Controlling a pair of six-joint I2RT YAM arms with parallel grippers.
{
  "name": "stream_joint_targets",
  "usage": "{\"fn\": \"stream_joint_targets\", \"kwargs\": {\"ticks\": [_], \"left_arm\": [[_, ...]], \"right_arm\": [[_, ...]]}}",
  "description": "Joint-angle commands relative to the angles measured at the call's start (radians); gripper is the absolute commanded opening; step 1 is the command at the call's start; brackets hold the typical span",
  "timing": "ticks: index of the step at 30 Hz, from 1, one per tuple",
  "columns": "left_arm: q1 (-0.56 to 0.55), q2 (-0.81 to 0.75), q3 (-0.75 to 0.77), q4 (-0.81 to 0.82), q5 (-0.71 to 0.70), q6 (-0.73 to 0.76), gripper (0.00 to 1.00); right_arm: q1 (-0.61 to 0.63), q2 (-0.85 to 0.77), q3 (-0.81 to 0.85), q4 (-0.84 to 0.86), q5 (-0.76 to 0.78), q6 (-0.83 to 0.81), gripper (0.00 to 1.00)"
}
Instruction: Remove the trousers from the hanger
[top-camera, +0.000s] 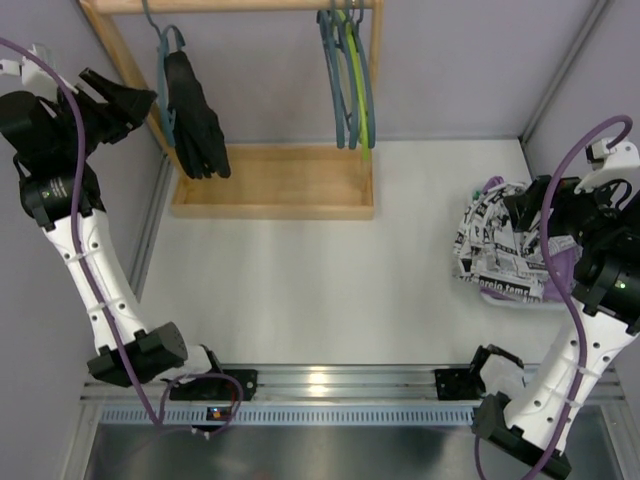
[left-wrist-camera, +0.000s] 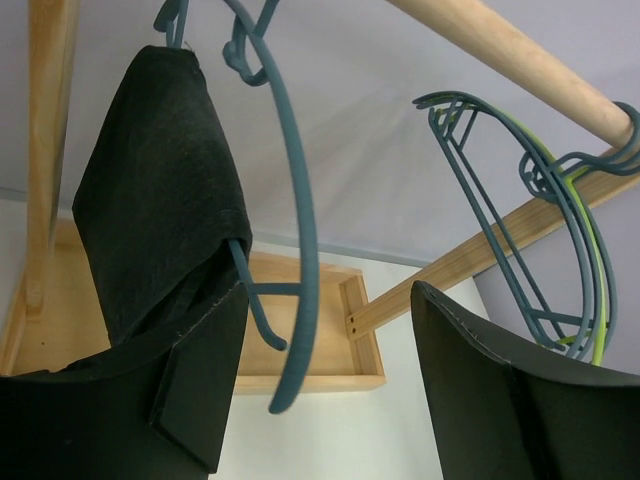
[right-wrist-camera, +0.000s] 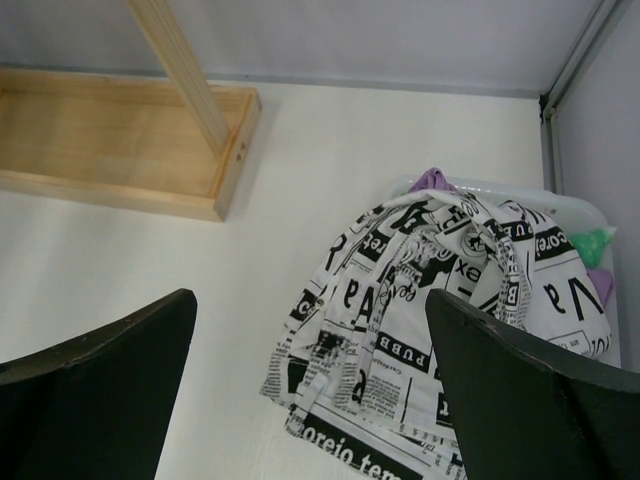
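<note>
Soft, light black trousers (left-wrist-camera: 160, 200) droop over a hanger (left-wrist-camera: 305, 220), probably best pinched low on the fold; left hand (left-wrist-camera: 325, 400) and right hand (right-wrist-camera: 310, 395) both spread wide, empty.

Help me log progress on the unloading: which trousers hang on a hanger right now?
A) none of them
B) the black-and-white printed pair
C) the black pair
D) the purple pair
C: the black trousers hang on a blue hanger at the wooden rail, while the printed pair lies heaped at the right with purple cloth peeking out.
</note>
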Motion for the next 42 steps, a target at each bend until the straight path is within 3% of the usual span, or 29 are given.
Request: {"fn": "stream_joint_targets", "kwargs": {"ticks": [1, 7, 13, 24, 33, 36, 42], "left_arm": [[0.006, 0.048, 0.049, 0.019, 0.033, -0.014, 0.72], [-0.002, 0.102, 0.125, 0.024, 0.027, 0.002, 0.70], [-0.067, 0.123, 0.100, 0.024, -0.041, 0.048, 0.69], [-0.251, 0.148, 0.062, -0.004, -0.379, 0.213, 0.60], [-0.319, 0.185, 0.094, -0.041, -0.493, 0.243, 0.50], [-0.321, 0.188, 0.094, -0.041, -0.519, 0.247, 0.45], [-0.321, 0.192, 0.129, -0.039, -0.491, 0.200, 0.19]], "right_arm": [[-0.013, -0.008, 0.003, 0.050, -0.019, 0.002, 1.00], [-0.013, 0.007, 0.006, 0.064, -0.029, 0.041, 0.99], [-0.013, 0.027, 0.016, 0.067, -0.034, 0.061, 0.99], [-0.013, 0.024, 0.008, 0.067, -0.029, 0.056, 0.99], [-0.013, 0.013, -0.021, 0.076, -0.023, 0.045, 0.99], [-0.013, 0.010, -0.027, 0.076, -0.023, 0.042, 0.99], [-0.013, 0.002, -0.037, 0.077, -0.025, 0.039, 0.99]]}}
